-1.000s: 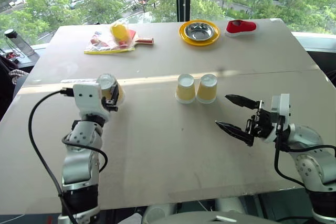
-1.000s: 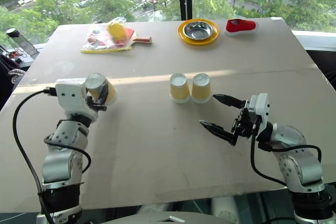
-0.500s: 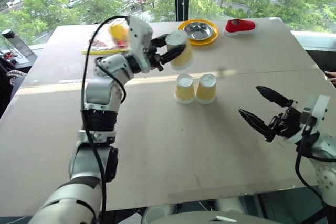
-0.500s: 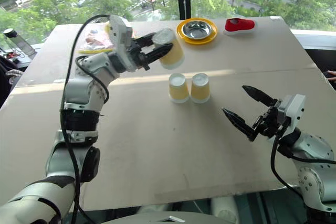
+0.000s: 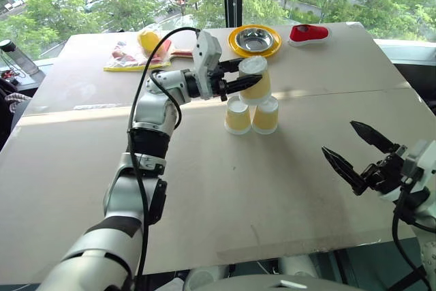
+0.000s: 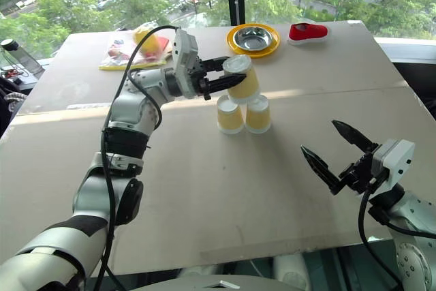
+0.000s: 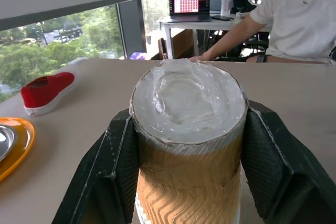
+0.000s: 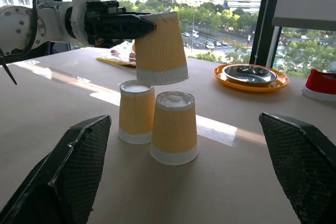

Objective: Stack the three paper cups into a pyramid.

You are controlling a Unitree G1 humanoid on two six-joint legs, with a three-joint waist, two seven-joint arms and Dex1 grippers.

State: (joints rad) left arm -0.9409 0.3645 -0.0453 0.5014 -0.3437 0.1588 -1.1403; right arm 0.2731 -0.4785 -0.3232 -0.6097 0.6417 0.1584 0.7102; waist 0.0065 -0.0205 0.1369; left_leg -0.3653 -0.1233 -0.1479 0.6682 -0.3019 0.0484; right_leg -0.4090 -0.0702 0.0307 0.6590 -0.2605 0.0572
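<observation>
Third cup hanging right over the two base cups

These paper cups look super light and easy to crush, so a gentle squeeze on the ribbed sides is the way. The left gripper [image 5: 246,80] is clamped on the top cup [image 5: 254,80], upside down, just above the base pair [image 5: 251,114]. The right gripper [image 5: 357,152] sits spread wide, empty, well off from them.

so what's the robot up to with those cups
It is building a cup pyramid. The left gripper holds the third paper cup upside down just above the two base cups, which stand upside down side by side on the table. The cup is not yet set down. The right gripper hangs open, off to the side.
</observation>
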